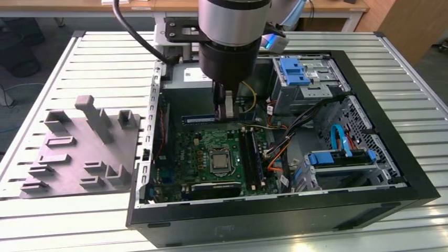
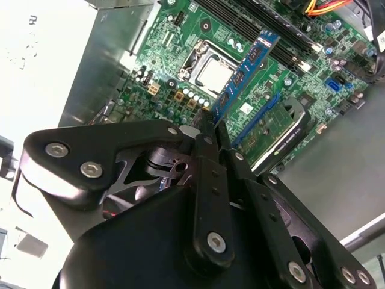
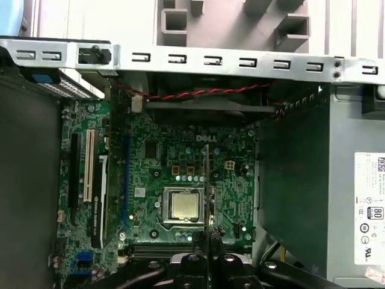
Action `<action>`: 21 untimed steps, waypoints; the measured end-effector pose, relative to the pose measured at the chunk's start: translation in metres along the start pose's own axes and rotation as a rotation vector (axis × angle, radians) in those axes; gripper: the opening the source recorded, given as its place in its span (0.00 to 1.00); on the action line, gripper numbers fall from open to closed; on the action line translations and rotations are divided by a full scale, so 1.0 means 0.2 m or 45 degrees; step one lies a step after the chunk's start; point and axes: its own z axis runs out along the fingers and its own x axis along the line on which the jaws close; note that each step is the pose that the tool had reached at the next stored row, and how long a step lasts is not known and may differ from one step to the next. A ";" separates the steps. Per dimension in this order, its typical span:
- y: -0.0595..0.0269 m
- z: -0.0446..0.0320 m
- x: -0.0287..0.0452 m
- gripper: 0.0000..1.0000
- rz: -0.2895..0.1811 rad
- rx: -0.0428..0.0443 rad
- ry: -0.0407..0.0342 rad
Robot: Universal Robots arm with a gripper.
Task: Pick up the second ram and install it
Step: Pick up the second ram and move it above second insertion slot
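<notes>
My gripper (image 1: 224, 112) hangs inside the open computer case, over the green motherboard (image 1: 203, 149). It is shut on the second ram (image 2: 246, 69), a long thin blue-green stick that reaches out from the fingertips (image 2: 206, 123) above the board. The first wrist view shows the stick edge-on as a thin dark line (image 3: 207, 192) beside the CPU socket (image 3: 183, 205). In the exterior view the ram (image 1: 199, 118) is a blue strip at the far end of the board, held clear of it. The long black memory slots (image 1: 252, 152) run along the board on the exterior view's right of the socket (image 1: 219, 160).
A grey fixture tray (image 1: 81, 147) with upright blocks lies outside the case on the exterior view's left. Blue drive cages (image 1: 294, 71) (image 1: 343, 157) and loose orange and black cables (image 1: 276, 157) crowd the case's right side. The power supply (image 3: 325, 198) and case walls hem the board in.
</notes>
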 end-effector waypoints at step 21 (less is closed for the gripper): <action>-0.045 0.135 0.008 0.14 0.000 0.000 0.0000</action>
